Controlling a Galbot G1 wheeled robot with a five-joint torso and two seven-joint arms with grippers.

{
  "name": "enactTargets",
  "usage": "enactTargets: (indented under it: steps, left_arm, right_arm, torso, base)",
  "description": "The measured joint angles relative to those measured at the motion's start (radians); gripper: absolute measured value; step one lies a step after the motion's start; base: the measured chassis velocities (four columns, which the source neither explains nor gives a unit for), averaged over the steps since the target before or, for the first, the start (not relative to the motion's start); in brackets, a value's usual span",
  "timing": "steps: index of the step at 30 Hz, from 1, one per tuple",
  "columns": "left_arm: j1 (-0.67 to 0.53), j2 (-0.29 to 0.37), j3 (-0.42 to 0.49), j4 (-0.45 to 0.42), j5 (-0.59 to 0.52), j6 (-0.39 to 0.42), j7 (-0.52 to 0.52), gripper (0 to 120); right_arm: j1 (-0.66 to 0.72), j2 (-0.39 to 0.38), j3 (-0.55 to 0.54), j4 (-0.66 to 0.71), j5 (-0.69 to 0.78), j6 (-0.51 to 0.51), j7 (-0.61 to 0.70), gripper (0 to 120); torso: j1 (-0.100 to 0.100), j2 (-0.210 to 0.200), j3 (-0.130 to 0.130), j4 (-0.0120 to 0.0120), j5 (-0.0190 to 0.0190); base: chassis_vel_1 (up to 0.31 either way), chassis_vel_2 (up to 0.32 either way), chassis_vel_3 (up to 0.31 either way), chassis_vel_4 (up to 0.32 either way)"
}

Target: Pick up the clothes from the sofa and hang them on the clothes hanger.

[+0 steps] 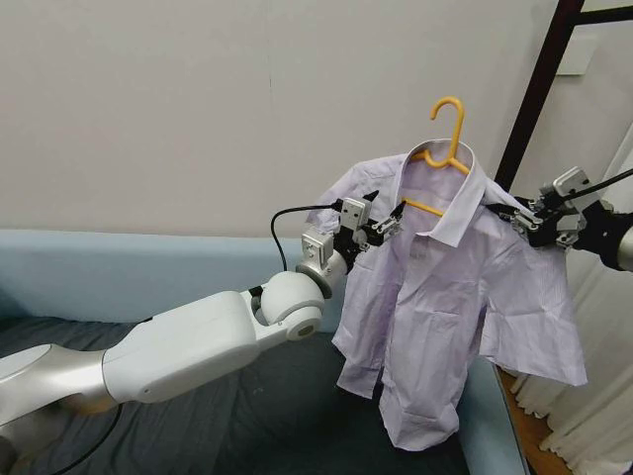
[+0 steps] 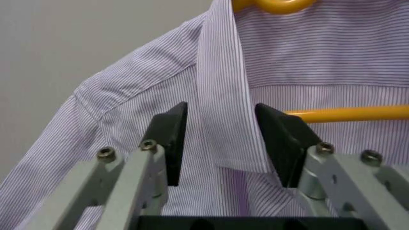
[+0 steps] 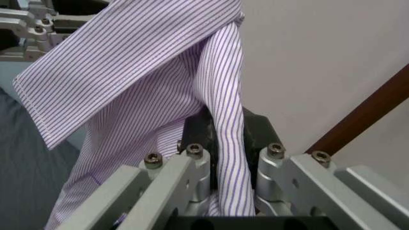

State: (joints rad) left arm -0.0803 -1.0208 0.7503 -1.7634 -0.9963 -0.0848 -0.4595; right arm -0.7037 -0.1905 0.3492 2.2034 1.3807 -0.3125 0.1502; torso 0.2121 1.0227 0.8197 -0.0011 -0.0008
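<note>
While the shirt (image 1: 445, 307) hangs in the air between my two hands, the job, as I judge it, is getting the hook of the yellow hanger (image 1: 450, 139) onto the dark post (image 1: 534, 89) rising up beyond my right hand (image 1: 524, 220). Doing that well means moving both hands together and level, so the hanger doesn't tip out of the neck. Right hand: pressed together on a fold of striped cloth at the shoulder, the fabric running straight down between the pads. Left hand (image 1: 381, 228): spread, with the collar (image 2: 223, 96) standing between the two pads, a gap on either side, and the hanger's yellow bar passing just behind one of them. I'd want that hand closed on collar or bar before any lift, or the whole weight drags on one shoulder. The hook rides above and between my hands, touching nothing. The shirt's tail dangles well below them, over the sofa (image 1: 119, 267).
</note>
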Motion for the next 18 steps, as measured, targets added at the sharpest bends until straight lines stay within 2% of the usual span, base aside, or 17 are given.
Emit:
enactTargets:
  steps: [2,4,7,9,10,18]
  left_arm:
    - [-0.011,-0.001,0.000,-0.008,-0.011,0.006,0.000,30]
    - [-0.017,-0.001,0.000,-0.012,-0.016,0.009,0.001,26]
    - [-0.038,0.008,0.001,-0.028,-0.021,0.012,0.001,11]
    - [-0.040,0.011,0.001,-0.036,-0.021,0.013,0.000,8]
    - [-0.043,0.019,0.000,-0.053,-0.025,0.021,-0.004,2]
    - [-0.050,0.070,-0.011,-0.131,-0.041,0.044,-0.020,0]
  right_arm:
    - [-0.003,-0.006,0.014,0.000,-0.001,0.000,0.000,8]
    - [-0.004,-0.008,0.021,0.000,0.000,0.000,0.000,8]
    - [-0.005,-0.013,0.032,0.000,-0.001,0.000,0.000,8]
    - [-0.004,-0.013,0.032,0.002,-0.001,0.000,0.001,8]
    - [0.000,-0.015,0.031,0.006,-0.001,-0.003,0.002,8]
    - [0.001,-0.019,0.035,0.005,-0.001,-0.007,0.009,8]
  torso:
    - [0.000,0.000,0.000,-0.0001,0.0000]
    - [0.000,0.000,0.000,-0.0001,0.0000]
    - [0.000,0.000,0.000,-0.0001,0.0000]
    - [0.000,0.000,0.000,-0.0001,0.0000]
    - [0.000,0.000,0.000,-0.0001,0.0000]
    - [0.000,0.000,0.000,-0.0001,0.0000]
  base:
    - [0.000,0.000,0.000,0.000]
    - [0.000,0.000,0.000,0.000]
    - [0.000,0.000,0.000,0.000]
    - [0.000,0.000,0.000,0.000]
    - [0.000,0.000,0.000,0.000]
    - [0.000,0.000,0.000,0.000]
